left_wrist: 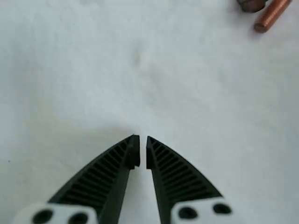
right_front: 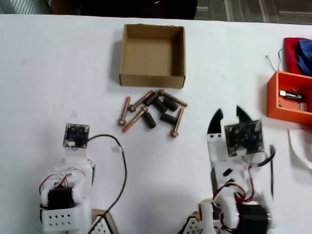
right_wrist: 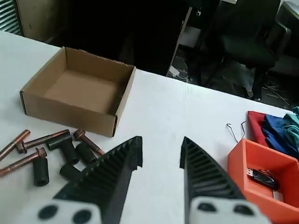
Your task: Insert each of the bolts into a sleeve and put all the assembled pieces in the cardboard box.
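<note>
Several copper bolts (right_front: pixel 135 119) and black sleeves (right_front: pixel 149 119) lie loose in a pile on the white table, just in front of the open cardboard box (right_front: pixel 152 80), which holds nothing. My right gripper (right_front: pixel 228 117) is open, to the right of the pile and level with it. Its wrist view looks over the fingertips (right_wrist: pixel 133 149) at the bolts (right_wrist: pixel 23 161), the sleeves (right_wrist: pixel 70 150) and the box (right_wrist: pixel 70 116). My left gripper (left_wrist: pixel 140 149) is shut over bare table at the lower left, with two bolts partly in view beyond it. The left arm's camera block (right_front: pixel 76 135) covers it from above.
An orange bin (right_front: pixel 290 97) with a small dark item stands at the right edge, with red and blue cloth (right_front: pixel 297 51) behind it. A white object (right_front: pixel 300 146) lies at the right edge. A black cable (right_front: pixel 122 161) loops beside the left arm.
</note>
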Controlling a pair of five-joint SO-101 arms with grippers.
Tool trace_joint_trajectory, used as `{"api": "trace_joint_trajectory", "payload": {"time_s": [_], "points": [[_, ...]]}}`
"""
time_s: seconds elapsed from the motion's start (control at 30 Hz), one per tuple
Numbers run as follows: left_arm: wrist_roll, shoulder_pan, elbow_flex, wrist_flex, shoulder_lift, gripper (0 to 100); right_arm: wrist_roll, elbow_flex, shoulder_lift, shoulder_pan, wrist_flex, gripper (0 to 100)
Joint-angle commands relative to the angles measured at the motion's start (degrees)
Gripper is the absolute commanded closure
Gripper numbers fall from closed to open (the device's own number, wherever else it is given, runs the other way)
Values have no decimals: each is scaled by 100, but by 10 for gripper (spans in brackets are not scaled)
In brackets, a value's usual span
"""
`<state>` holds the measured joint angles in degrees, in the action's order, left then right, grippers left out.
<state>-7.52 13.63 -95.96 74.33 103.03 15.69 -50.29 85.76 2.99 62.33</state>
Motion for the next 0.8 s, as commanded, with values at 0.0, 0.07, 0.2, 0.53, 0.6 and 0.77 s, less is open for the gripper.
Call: {"api": "trace_joint_trajectory", "payload": {"time_s": [0.0,0.07,0.2,0.53,0.6,0.77], "points": [[-44,62,-119,-79,88,943,44,1495,-1622,66,347,858],[-44,62,-119,-79,88,943,44,2127,-2668,277,769,858],[-44,62,-119,-79,88,943,44,3288,-4787,725,1754,858],[-44,62,-119,-79,88,943,281,5899,-8347,848,2993,739],[-44,62,-119,-79,88,943,721,6198,-8857,954,3046,776],[-44,62,-119,-79,88,943,2391,6453,-9798,1385,3037,807]]}}
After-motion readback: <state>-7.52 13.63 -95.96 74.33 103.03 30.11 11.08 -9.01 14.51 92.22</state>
